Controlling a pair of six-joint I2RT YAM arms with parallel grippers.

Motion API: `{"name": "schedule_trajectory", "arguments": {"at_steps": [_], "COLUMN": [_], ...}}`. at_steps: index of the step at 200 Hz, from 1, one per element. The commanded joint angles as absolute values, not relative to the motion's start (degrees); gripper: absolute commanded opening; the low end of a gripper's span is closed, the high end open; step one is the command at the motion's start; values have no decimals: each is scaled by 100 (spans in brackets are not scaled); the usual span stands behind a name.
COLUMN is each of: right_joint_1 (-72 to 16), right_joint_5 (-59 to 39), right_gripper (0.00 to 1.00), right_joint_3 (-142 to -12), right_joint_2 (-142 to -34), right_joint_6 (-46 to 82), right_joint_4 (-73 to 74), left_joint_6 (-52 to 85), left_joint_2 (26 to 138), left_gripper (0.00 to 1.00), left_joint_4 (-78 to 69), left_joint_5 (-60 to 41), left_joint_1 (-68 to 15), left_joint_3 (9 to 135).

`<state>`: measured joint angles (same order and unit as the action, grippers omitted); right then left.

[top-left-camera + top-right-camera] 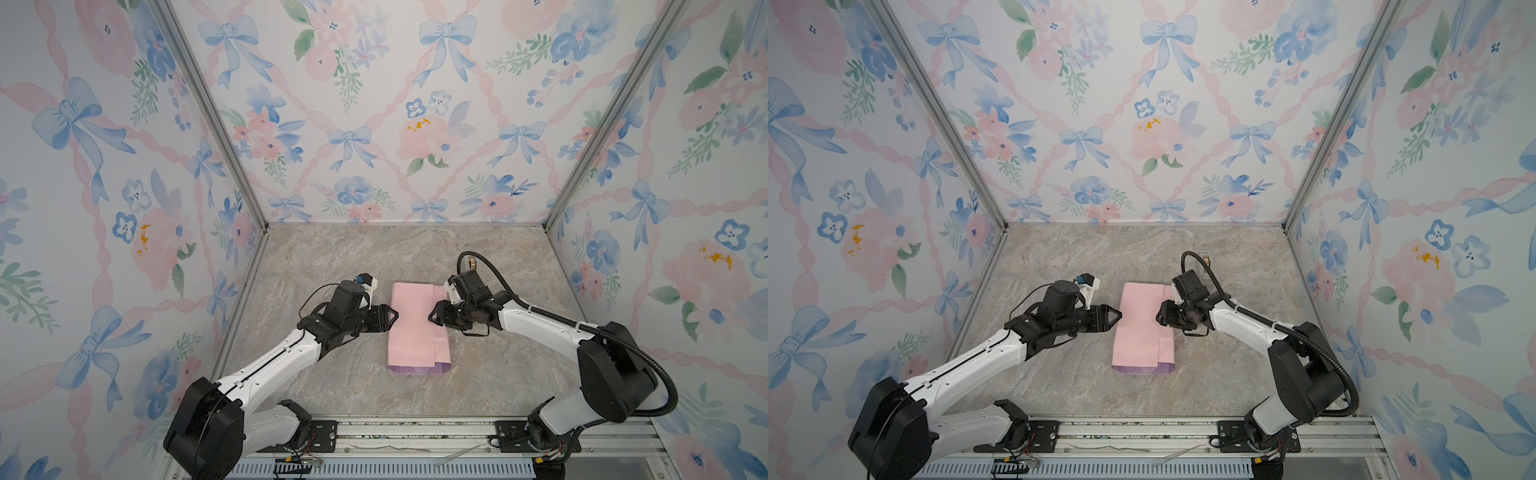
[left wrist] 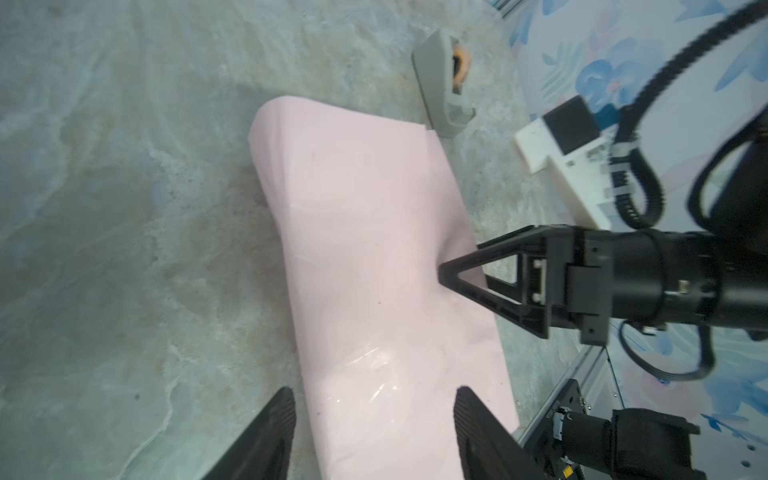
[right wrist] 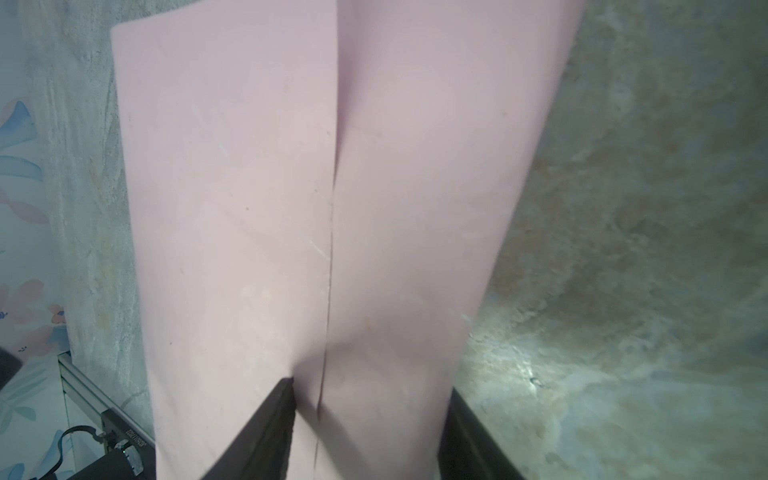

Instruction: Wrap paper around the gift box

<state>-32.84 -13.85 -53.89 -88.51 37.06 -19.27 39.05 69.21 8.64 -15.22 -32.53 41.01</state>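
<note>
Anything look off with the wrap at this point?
Only mildly. In both top views the paper overlaps along a seam well right of centre, not down the middle, and its near end is open, showing a lilac strip. The gift box is fully hidden. No tears or spills visible.

robot lab booth: floral panels (image 1: 374, 104), aluminium frame (image 1: 220, 124)

Soft, even light fills both top views, sharp at centre, the wall posts (image 1: 217, 124) bowing toward the edges; faint shadows lie on the counter (image 1: 374, 257). Wrist views are dimmer and green-tinged: the paper (image 3: 232, 208) smears with blur, glare whitens a counter patch beside it, and the left hand (image 2: 374, 395) looks defocused.
</note>
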Motion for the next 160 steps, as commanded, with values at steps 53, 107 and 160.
{"name": "schedule_trajectory", "arguments": {"at_steps": [53,107,160], "right_joint_1": [-3392,-3388,-3349], "right_joint_5": [-1387,-1476,-1614], "right_gripper": [57,58,68], "right_joint_3": [-5292,-5344,-5355], "right_joint_2": [-8783,-8728,-8611], "right_joint_6": [3888,3973,4007], "right_joint_4": [-1938,-1900,-1888], "left_joint_6": [4192,4197,4176], "left_joint_2": [8074,8422,8517], "left_gripper": [65,62,61], "left_joint_4": [959,850,845], "left_joint_5": [-1554,-1627,-1618], "left_joint_1": [-3313,-3548,-3650], "left_joint_3": [4587,4779,4935]}}
